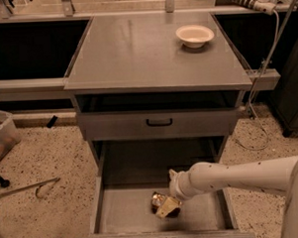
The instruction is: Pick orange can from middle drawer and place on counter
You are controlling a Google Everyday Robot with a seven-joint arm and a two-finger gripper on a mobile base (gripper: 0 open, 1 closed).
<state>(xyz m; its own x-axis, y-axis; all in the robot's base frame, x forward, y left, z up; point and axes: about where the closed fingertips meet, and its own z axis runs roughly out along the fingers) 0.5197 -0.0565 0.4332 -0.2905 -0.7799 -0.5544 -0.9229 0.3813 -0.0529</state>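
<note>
The orange can point(161, 204), shiny orange-gold with silvery patches, lies on the floor of the open middle drawer point(126, 214), near its centre front. My white arm reaches in from the right, and the gripper point(170, 208) is down in the drawer right at the can, touching it or just over its right side. The can rests low on the drawer floor. The counter point(136, 52) is the broad grey top of the cabinet above.
A white round bowl point(195, 35) sits at the counter's back right. A closed grey drawer front with a black handle point(159, 122) is above the open drawer. A plastic bin point(1, 140) stands at the left, and cables point(259, 91) hang at the right.
</note>
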